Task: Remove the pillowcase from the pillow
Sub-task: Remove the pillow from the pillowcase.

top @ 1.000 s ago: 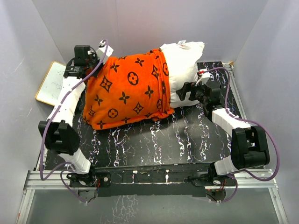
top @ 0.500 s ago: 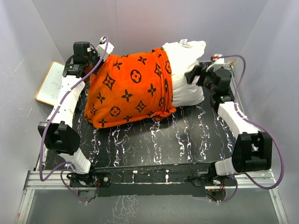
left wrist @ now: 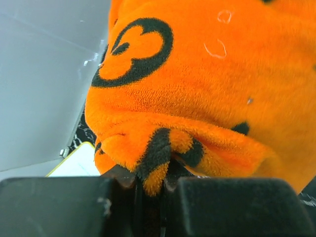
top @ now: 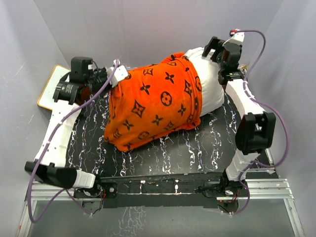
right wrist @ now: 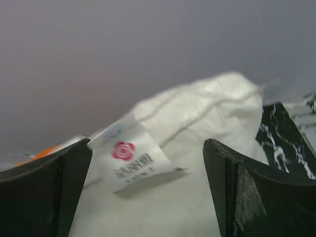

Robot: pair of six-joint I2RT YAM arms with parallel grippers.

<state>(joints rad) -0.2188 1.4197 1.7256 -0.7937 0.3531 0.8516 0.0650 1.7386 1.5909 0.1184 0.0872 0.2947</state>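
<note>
The pillowcase (top: 158, 106) lies aslant across the middle of the black marbled desk (top: 197, 148), wrapped over most of the pillow (top: 213, 94). Only the pillow's white far-right end sticks out of the orange cover.

The left claw (top: 111, 80) is at the cover's left end. In the left wrist view it is closed narrow on a bunched fold of the plush fabric (left wrist: 197, 74), which fills most of that view.

Just behind the left arm, a flat white board with a tan frame (top: 48, 89) sits at the desk's left edge, near the grey side wall (top: 19, 59). Its corner shows below the fold (left wrist: 81, 160).

The right claw (top: 215, 48) hangs over the pillow's bare end, close to the back wall. Its fingers (right wrist: 44, 182) are spread wide and hold nothing. Between them sits a small printed label (right wrist: 133, 158) with a red mark, attached to the pillow (right wrist: 207, 123). A purple cable (top: 269, 106) loops beside the right arm.
</note>
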